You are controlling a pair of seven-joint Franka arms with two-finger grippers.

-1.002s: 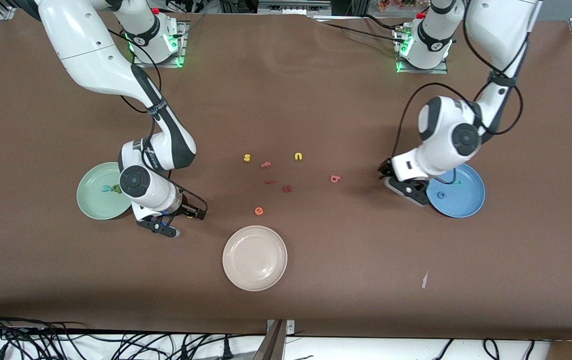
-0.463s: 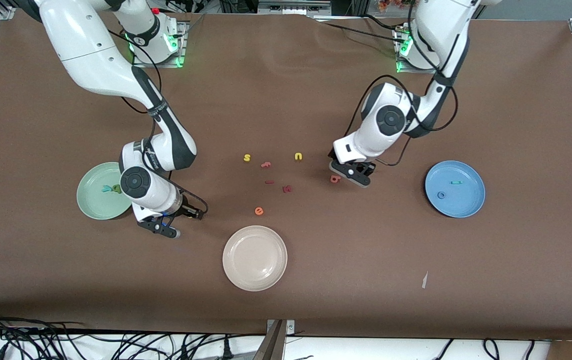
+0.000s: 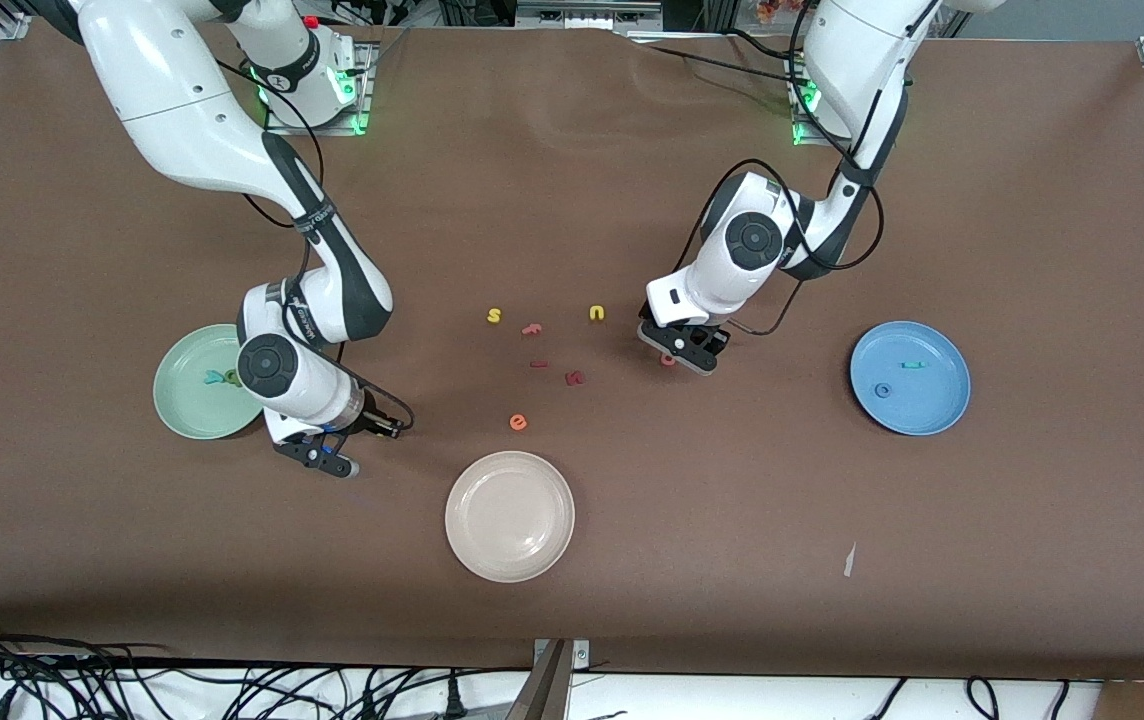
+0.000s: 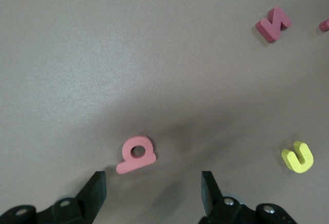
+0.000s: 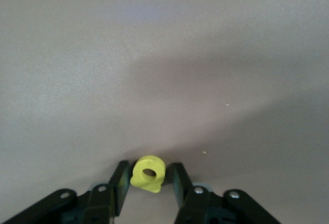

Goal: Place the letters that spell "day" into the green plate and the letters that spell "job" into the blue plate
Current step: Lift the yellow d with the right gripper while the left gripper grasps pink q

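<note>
Just beside the green plate, toward the front camera, the right gripper is closing its fingers on the yellow looped letter. Over the surface near its middle, the left gripper hangs with fingers spread wide above the pink "b", well apart from the blue plate.

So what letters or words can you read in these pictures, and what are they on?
"s": the yellow s is a foam letter lying on the table.
"u": the yellow u is a foam letter on the table.
"e": the orange e is a foam letter on the table.
"b": the pink b is a foam letter on the table.
The dark red pieces and the letters in the green plate and the blue plate are too small to read.
</note>
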